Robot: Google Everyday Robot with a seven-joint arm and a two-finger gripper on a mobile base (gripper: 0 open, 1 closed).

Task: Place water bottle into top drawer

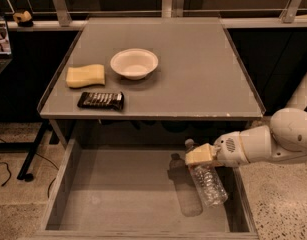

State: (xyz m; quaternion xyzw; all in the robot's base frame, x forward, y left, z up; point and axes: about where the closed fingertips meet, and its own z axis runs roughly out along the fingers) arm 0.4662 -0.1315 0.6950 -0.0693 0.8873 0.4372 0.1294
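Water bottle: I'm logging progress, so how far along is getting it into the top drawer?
Done: the top drawer stands open, and the gripper, at the drawer's right side, is shut on the water bottle near its cap. In hand: the bottle hangs tilted over the drawer floor, apparently not touching it. Left: lower it, release and withdraw.

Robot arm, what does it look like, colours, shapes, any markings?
The arm is smooth white, built of rounded, bulbous shells, with a small round dotted grille near the wrist. No cables or lettering show. The pincer, at the neck of the bottle over the drawer, is blocky pale yellow.
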